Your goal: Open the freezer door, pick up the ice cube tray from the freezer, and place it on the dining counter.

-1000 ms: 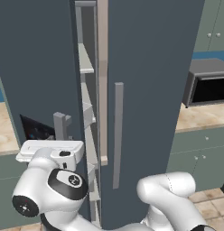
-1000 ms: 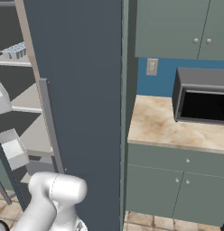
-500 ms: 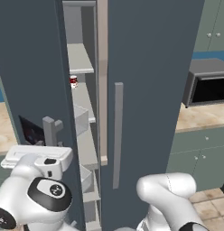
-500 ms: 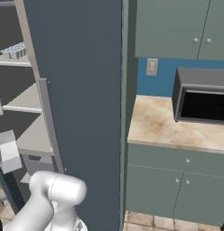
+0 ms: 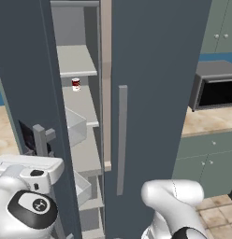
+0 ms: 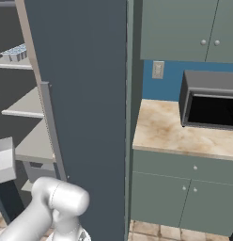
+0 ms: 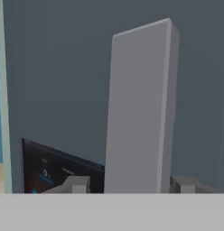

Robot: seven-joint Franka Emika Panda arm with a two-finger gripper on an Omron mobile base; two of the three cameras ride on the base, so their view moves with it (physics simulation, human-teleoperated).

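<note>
The freezer door stands partly open at the left, dark slate with its black control panel showing. My gripper has the door's grey bar handle between its two fingers, open around it. The white hand sits low at the left, just below the handle. Inside the freezer are pale grey shelves and bins. The ice cube tray, with pale blue cells, lies on an upper shelf. The dining counter is out of view.
A small red-and-white can stands on a middle shelf. The plain dark door with its own bar handle stays closed to the right. Further right are a beige counter, a microwave and grey-green cabinets.
The freezer door has swung further open with my hand on its handle, moving left and toward the base. More of the shelves and the can have come into sight.
</note>
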